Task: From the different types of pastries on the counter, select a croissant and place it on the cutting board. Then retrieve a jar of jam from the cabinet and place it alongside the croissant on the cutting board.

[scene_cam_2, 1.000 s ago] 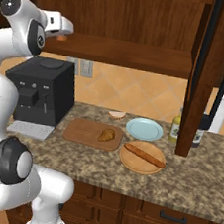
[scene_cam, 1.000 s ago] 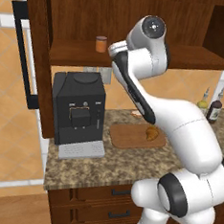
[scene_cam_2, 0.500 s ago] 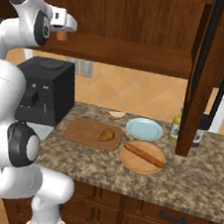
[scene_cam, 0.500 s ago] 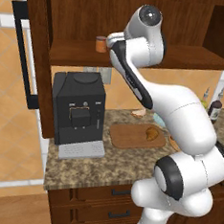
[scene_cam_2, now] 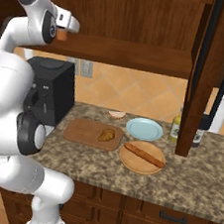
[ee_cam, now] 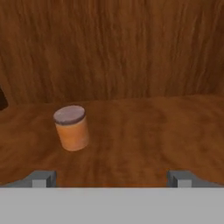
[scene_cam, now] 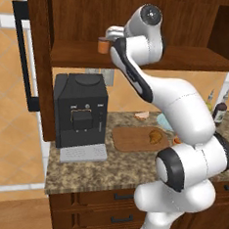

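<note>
The jar of jam (ee_cam: 71,127) stands upright on the cabinet shelf (ee_cam: 144,131), orange with a paler lid. It is ahead of my gripper (ee_cam: 111,179) and left of its centre line. The fingertips (ee_cam: 43,178) are spread wide apart with nothing between them, so the gripper is open. In the left base view the gripper (scene_cam: 109,35) hovers just above and beside the jar (scene_cam: 103,45), and the same shows in the right base view, gripper (scene_cam_2: 74,26) by jar (scene_cam_2: 62,34). The croissant (scene_cam: 156,136) (scene_cam_2: 106,134) lies on the cutting board (scene_cam: 129,140) (scene_cam_2: 81,130).
A black coffee machine (scene_cam: 79,113) stands left of the board under the shelf. On the counter are a pale tan pastry (scene_cam_2: 116,114), a blue plate (scene_cam_2: 144,129), a wooden plate (scene_cam_2: 127,161) with a long orange pastry (scene_cam_2: 144,155), and bottles (scene_cam_2: 176,128). The open cabinet door (scene_cam_2: 204,71) hangs at right.
The arm has reached up and left into the cabinet, bringing the hand closer to the jar. The jar, croissant and board have not moved.
</note>
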Motion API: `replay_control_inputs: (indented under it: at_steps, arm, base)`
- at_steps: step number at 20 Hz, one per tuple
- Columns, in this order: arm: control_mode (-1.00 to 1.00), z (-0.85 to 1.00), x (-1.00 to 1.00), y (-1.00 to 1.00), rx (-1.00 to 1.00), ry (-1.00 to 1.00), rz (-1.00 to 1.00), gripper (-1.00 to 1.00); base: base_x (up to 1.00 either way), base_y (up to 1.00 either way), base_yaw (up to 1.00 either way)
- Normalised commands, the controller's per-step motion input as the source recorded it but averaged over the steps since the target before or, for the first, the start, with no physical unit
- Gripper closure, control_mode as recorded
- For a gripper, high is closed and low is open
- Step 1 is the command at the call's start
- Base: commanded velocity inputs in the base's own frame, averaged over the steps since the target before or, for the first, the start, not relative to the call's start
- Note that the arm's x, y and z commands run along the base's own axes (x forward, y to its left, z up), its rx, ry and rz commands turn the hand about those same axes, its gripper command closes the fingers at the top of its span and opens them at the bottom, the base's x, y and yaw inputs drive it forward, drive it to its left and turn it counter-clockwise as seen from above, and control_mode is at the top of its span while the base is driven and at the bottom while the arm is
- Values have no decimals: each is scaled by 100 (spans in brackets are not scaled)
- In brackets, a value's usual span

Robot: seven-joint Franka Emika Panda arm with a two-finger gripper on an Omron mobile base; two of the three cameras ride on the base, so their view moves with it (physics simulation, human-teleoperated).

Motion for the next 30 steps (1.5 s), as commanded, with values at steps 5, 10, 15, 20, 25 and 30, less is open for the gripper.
replay_control_inputs:
  at_steps: [5,10,15,20,25,30]
  arm:
    - [-100,0,27,0,0,23,1,-100]
    - [-100,38,21,0,7,25,2,-100]
    - [-100,2,0,0,6,-1,13,-100]
    - [-100,-71,0,3,-1,-27,11,-100]
    - [-100,-55,23,0,0,-33,7,-100]
    - [-100,-3,69,0,19,-1,0,-100]
  base:
    - [0,0,0]
    - [0,0,0]
    - [0,0,0]
    - [0,0,0]
    - [0,0,0]
    - [0,0,0]
